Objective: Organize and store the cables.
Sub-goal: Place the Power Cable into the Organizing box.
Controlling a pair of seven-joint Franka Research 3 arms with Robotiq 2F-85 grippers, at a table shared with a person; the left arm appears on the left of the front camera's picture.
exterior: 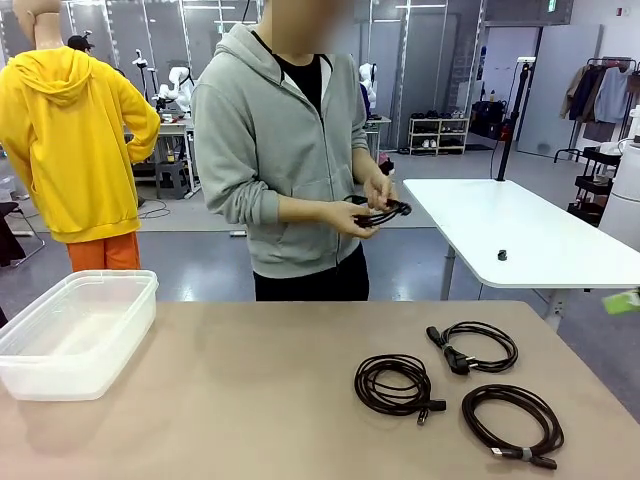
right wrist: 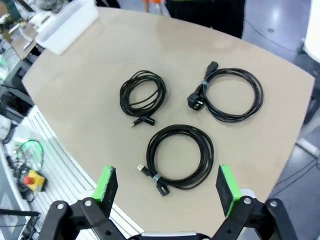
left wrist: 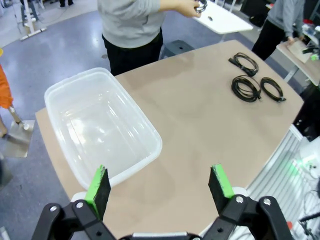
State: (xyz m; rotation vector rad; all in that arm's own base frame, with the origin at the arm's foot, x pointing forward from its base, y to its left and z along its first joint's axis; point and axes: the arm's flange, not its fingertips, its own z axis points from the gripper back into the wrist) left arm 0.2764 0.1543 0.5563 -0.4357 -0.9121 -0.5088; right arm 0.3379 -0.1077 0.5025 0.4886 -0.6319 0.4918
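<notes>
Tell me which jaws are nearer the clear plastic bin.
Left. The left jaws hover open beside the bin; the right jaws hover above the coiled cables, across the table.

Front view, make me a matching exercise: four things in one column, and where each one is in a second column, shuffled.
Things:
1. clear plastic bin
2. power cable with the chunky plug
3. banded cable coil
4. loose cable bundle

Places:
A. between the person's hands
B. right side of the table, nearest the robot
C. left side of the table
D. right side of the table, closest to the person

Pairs: 1-C, 2-D, 3-B, 4-A
</notes>
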